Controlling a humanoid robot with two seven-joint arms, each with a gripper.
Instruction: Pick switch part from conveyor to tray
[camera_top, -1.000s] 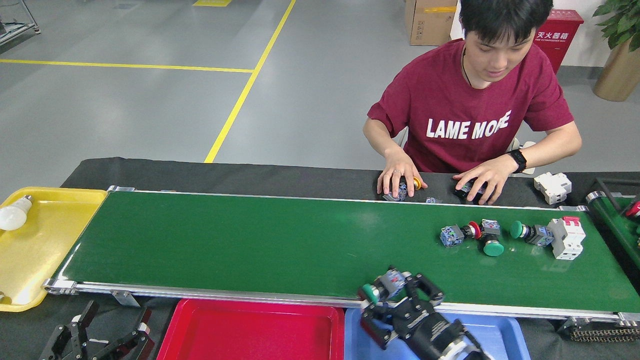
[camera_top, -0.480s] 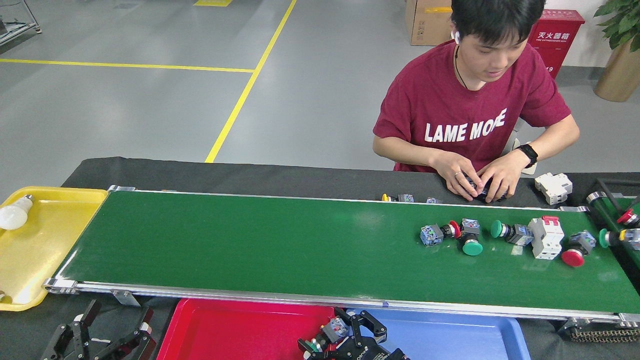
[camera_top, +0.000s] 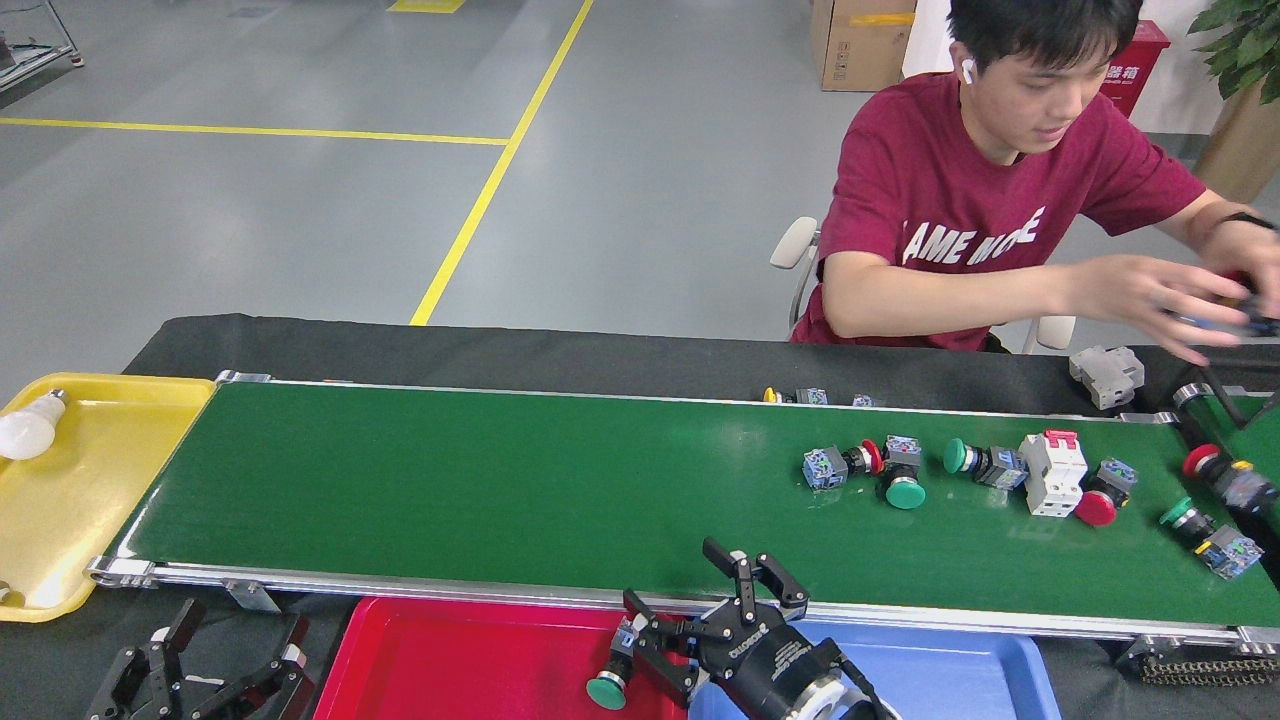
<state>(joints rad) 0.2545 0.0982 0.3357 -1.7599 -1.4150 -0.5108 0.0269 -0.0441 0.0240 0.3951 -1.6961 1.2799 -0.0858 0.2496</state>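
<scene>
The conveyor (camera_top: 450, 480) is a long green belt with silver rails. Several switch parts lie on its right half, among them a green-capped one (camera_top: 903, 488) and a red-capped one (camera_top: 1098, 505), next to a white breaker (camera_top: 1052, 472). My right gripper (camera_top: 690, 600) hangs open at the belt's near rail, above the seam between the red tray (camera_top: 480, 660) and the blue tray (camera_top: 950, 670). A green-capped switch part (camera_top: 610, 682) sits just left of its lower finger, over the red tray. My left gripper (camera_top: 225, 645) rests open at the bottom left.
A yellow tray (camera_top: 90, 520) with a light bulb (camera_top: 28, 428) stands at the belt's left end. A person sits behind the belt, hands (camera_top: 1190, 295) reaching to the far right over a narrower belt (camera_top: 1240, 440). Small parts (camera_top: 800, 396) lie behind the far rail.
My right gripper carried the green-capped part off the belt, left to the trays, and now stands open beside it. The parts on the belt drifted left. The person's hands swung right.
</scene>
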